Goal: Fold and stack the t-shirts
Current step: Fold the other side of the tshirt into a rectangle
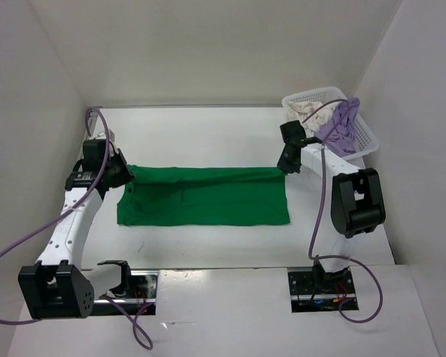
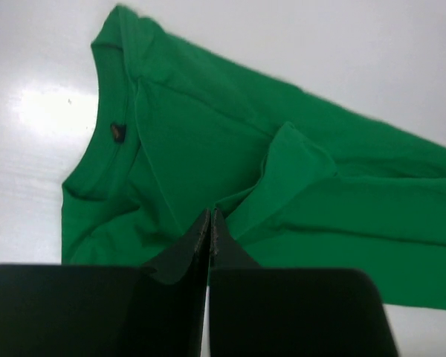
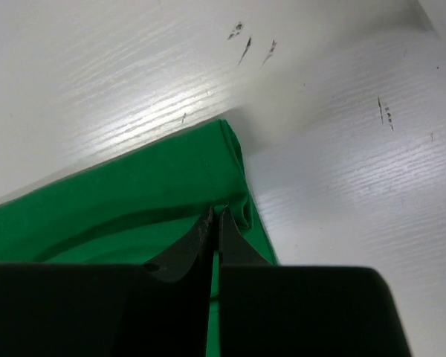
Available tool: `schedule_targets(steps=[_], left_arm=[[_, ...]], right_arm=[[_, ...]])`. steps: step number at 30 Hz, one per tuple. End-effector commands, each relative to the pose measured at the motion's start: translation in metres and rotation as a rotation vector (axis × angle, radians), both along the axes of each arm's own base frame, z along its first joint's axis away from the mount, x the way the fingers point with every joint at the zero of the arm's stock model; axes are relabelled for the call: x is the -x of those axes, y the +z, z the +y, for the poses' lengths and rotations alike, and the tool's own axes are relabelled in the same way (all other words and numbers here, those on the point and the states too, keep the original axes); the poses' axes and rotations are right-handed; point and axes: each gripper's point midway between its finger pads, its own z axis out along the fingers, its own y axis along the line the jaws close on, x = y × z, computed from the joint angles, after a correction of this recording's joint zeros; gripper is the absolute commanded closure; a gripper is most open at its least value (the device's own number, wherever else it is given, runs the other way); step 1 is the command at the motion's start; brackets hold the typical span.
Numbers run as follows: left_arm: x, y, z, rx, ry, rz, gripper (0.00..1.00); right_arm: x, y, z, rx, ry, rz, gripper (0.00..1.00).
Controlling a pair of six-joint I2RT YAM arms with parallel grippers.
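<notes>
The green t-shirt (image 1: 208,197) lies on the white table as a long flat band, folded lengthwise. My left gripper (image 1: 128,176) is shut on its far left corner, near the collar (image 2: 104,160); in the left wrist view the cloth (image 2: 208,134) puckers toward the closed tips (image 2: 210,212). My right gripper (image 1: 284,169) is shut on the far right corner, where the hem (image 3: 241,208) bunches at the tips (image 3: 216,212). The lavender t-shirt (image 1: 340,128) and the cream t-shirt (image 1: 303,110) lie crumpled in the basket.
A white mesh basket (image 1: 368,137) stands at the back right, just behind the right arm. White walls close in the table on the left, back and right. Purple cables hang from both arms.
</notes>
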Motion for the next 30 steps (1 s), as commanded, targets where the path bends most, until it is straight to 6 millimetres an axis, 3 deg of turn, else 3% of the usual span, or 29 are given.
schedule_targets(steps=[1,6,13,18,21,26,30], left_arm=[[0.016,0.003,0.004,-0.024,0.002,0.009,1.0],[0.027,-0.007,0.001,-0.009,-0.008,0.084,0.98],[0.033,0.007,0.0,-0.001,-0.001,0.091,0.93],[0.036,0.013,0.007,-0.026,0.037,0.072,0.93],[0.037,0.019,0.007,-0.02,0.043,0.06,0.81],[0.035,0.038,0.013,-0.037,0.089,0.02,0.74],[0.026,0.046,0.01,-0.022,0.071,-0.027,0.72]], right_arm=[[0.003,0.015,-0.004,-0.004,0.001,-0.043,0.98],[0.012,-0.002,-0.005,0.003,-0.006,0.008,0.98],[0.015,-0.005,-0.004,-0.004,-0.001,0.02,0.97],[0.017,-0.006,-0.005,-0.002,-0.001,0.029,0.9],[0.019,-0.007,-0.009,0.0,-0.011,0.038,0.84],[0.018,0.009,-0.011,0.003,-0.016,0.006,0.79],[0.018,0.031,-0.001,-0.032,0.02,-0.032,0.82]])
